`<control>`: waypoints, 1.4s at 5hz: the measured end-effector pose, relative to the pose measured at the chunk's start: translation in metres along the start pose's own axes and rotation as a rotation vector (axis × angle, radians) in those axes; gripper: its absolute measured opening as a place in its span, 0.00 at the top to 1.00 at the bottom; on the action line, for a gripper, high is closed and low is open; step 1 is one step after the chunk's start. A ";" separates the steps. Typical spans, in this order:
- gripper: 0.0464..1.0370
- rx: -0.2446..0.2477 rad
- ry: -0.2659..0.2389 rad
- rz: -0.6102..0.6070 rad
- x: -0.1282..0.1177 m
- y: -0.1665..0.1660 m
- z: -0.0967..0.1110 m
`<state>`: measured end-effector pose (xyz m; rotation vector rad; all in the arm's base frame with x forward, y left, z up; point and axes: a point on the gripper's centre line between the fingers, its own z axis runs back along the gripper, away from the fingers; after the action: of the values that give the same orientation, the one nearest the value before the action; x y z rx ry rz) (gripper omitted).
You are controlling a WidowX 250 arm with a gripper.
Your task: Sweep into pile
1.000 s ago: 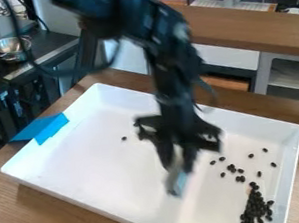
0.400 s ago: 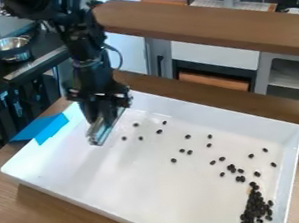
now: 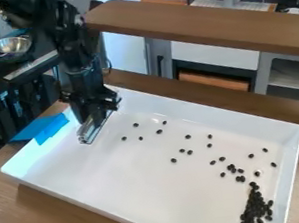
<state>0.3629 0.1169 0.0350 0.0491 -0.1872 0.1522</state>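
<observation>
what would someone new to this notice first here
Most likely the big white tray across the wooden table, with a dense pile of small dark beans in its near right corner and loose ones dotted up toward the far side. Next, the black arm coming in from upper left, and the bright blue tape on the tray's left edge.
</observation>
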 end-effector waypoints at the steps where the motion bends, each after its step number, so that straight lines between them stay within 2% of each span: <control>1: 0.71 0.024 0.019 0.002 0.003 0.004 -0.013; 2: 0.71 0.057 0.043 0.008 0.001 0.004 -0.025; 3: 0.71 0.073 0.044 -0.004 0.006 -0.005 -0.029; 5: 0.71 0.050 0.080 -0.025 0.002 -0.031 -0.028; 7: 0.71 0.023 0.076 -0.062 0.002 -0.059 -0.029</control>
<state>0.3792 0.0603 0.0047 0.0723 -0.1079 0.0943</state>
